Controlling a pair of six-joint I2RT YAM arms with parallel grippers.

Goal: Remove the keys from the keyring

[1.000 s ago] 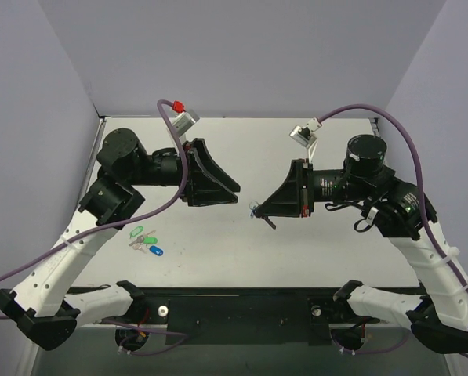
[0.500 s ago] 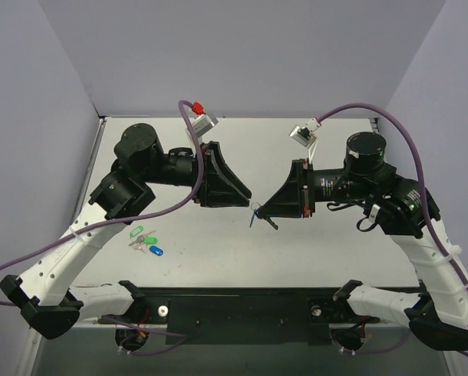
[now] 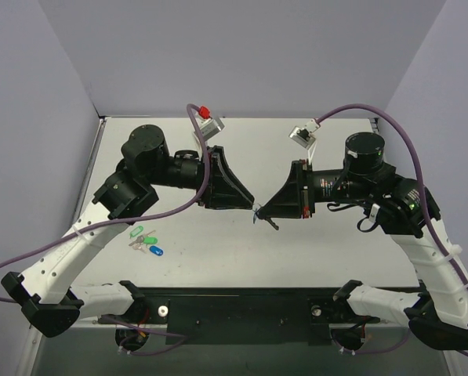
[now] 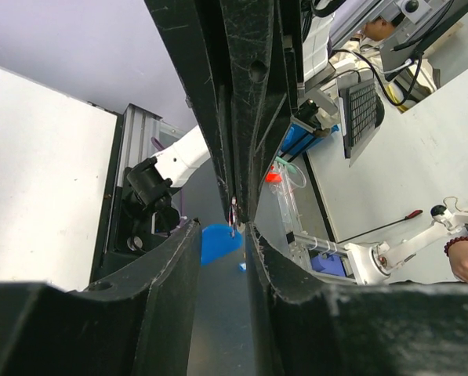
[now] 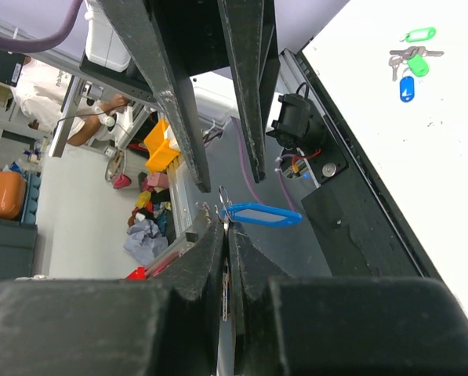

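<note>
Keyring (image 5: pixel 257 214): hanging in mid-air above the table (image 3: pixel 218 258).
Right wrist view: showing its blue tag and ring clearly; overhead is showing only a speck.
Right gripper (image 5: pixel 225 229): pinching shut on a key on the keyring.
Left gripper (image 4: pixel 222 231): gaping narrowly, tag showing in its gap.

2 arms: left arm (image 3: pixel 143 160), right arm (image 3: pixel 367 176). 2 grippers: left gripper (image 3: pixel 250 204), right gripper (image 3: pixel 265 217). 1 keyring (image 5: pixel 261 214). 2 green tags (image 5: pixel 419 34) (image 5: pixel 419 66), 1 dark blue tag (image 5: pixel 406 88), bunched with keys (image 5: pixel 402 56) too small to count.
</note>
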